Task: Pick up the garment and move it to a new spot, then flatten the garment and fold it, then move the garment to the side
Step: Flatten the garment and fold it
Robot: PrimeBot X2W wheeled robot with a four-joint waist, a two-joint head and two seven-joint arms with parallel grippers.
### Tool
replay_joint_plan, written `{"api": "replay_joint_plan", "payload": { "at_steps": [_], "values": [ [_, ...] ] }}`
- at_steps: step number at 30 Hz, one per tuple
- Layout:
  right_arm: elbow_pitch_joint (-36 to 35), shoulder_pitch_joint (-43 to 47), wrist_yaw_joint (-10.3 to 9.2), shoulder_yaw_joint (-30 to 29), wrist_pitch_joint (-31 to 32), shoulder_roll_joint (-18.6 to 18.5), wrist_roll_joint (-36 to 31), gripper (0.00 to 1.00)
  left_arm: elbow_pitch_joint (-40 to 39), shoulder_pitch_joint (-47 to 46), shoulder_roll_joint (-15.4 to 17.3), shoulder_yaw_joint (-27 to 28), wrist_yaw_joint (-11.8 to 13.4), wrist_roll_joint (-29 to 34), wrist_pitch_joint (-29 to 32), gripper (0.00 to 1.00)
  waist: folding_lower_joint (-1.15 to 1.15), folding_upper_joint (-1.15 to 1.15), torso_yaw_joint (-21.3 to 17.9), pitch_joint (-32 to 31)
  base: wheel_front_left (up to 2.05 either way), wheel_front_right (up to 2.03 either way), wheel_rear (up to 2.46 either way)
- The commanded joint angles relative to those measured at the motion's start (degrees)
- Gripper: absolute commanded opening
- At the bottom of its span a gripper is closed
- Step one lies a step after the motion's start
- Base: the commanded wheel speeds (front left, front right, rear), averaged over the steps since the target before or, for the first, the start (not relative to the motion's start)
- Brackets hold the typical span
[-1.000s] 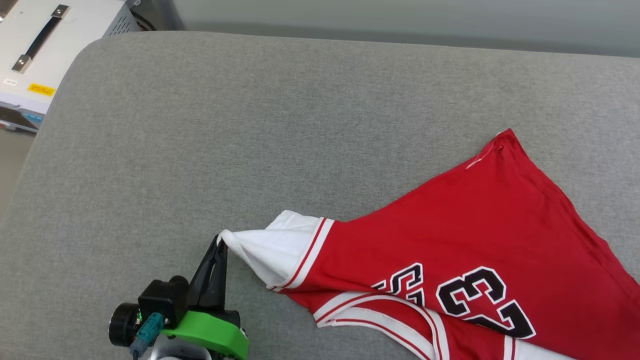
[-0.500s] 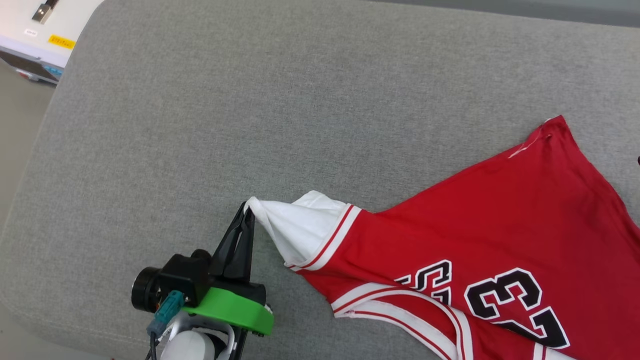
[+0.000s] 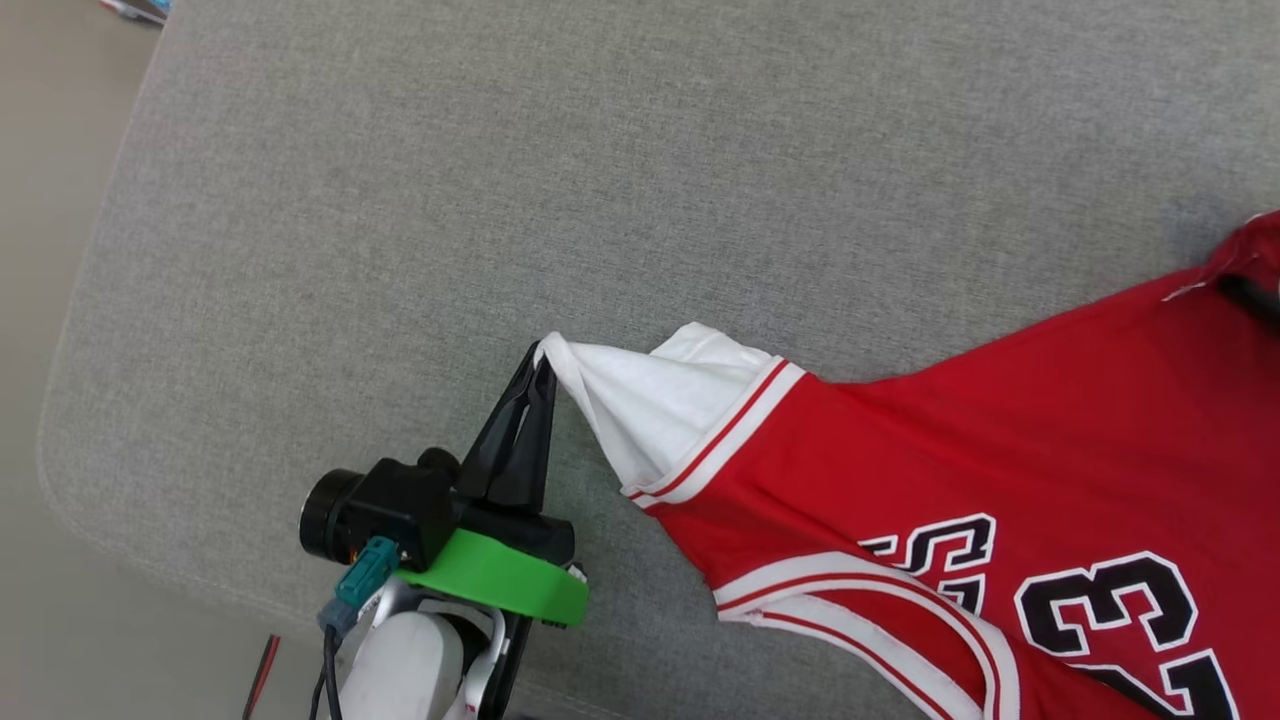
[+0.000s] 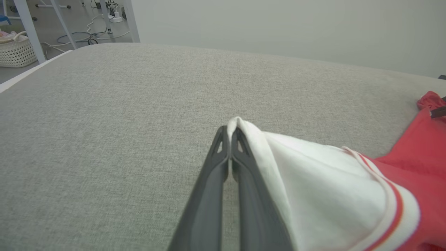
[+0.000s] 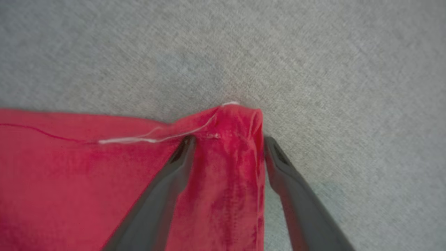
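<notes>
The garment (image 3: 950, 430), a red jersey with a black "23" print, lies spread on the grey cushion toward the right of the head view. Its white sleeve (image 3: 660, 405) with red-striped trim is pulled to a point at the left. My left gripper (image 3: 543, 352) is shut on that sleeve tip, and the left wrist view shows the gripper (image 4: 230, 130) pinching the white cloth (image 4: 313, 188). In the right wrist view my right gripper (image 5: 230, 139) stands open. Its two fingers straddle the bunched red hem corner (image 5: 237, 118) without closing on it.
The grey cushioned surface (image 3: 500, 180) stretches wide to the left and far side of the garment. Its rounded left and near edges drop to the floor (image 3: 40, 300). A white basket (image 4: 15, 50) and table legs with cables stand beyond the far corner.
The head camera has swung, shifting the whole picture up and right. My left gripper keeps its hold on the sleeve tip. A dark fingertip now shows at the garment's far red corner.
</notes>
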Motion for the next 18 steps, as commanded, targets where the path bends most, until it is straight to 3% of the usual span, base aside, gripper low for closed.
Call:
{"api": "replay_joint_plan", "payload": {
  "at_steps": [1, 6, 7, 8, 12, 18],
  "values": [
    [1.6, 0.5, -0.03, 2.5, 0.4, -0.8, -0.6, 1.00, -0.1, -1.0, -0.3, 0.0, 0.2, -0.3, -0.3, 0.00, 0.00, 0.00, 1.9, 1.8, 0.00, 0.00, 0.00],
    [3.8, 3.0, -0.03, 7.5, -0.3, -3.1, 2.0, 1.00, 0.3, -0.9, -0.3, 0.3, 0.6, -0.7, -0.3, 0.00, 0.00, 0.00, 1.6, 1.3, 0.00, 0.00, 0.00],
    [3.9, 3.2, -0.03, 7.9, -0.9, -3.3, 2.7, 0.42, 0.4, -0.8, -0.3, 0.6, 0.7, -0.6, -0.3, 0.00, 0.00, 0.00, 1.3, 1.1, 0.00, 0.00, 0.00],
    [4.0, 3.2, -0.03, 8.0, -1.3, -3.4, 3.2, 0.00, 0.4, -0.7, -0.3, 0.8, 0.8, -0.6, -0.3, 0.00, 0.00, 0.00, 1.0, 0.9, 0.00, 0.00, 0.00],
    [4.2, 2.0, -0.03, 7.8, -5.0, -3.5, 3.6, 0.00, 0.6, -0.4, -0.3, 1.5, 0.8, -0.2, -0.3, 0.00, 0.00, 0.00, -0.4, -0.3, 0.00, 0.00, 0.00],
    [3.6, 0.0, -0.03, 5.1, -15.6, -1.6, 3.4, 0.00, 0.8, -0.3, -0.1, 2.6, 0.2, 1.3, -0.3, 0.00, 0.00, 0.00, -2.4, -4.1, 0.00, 0.00, 0.00]
  ]
}}
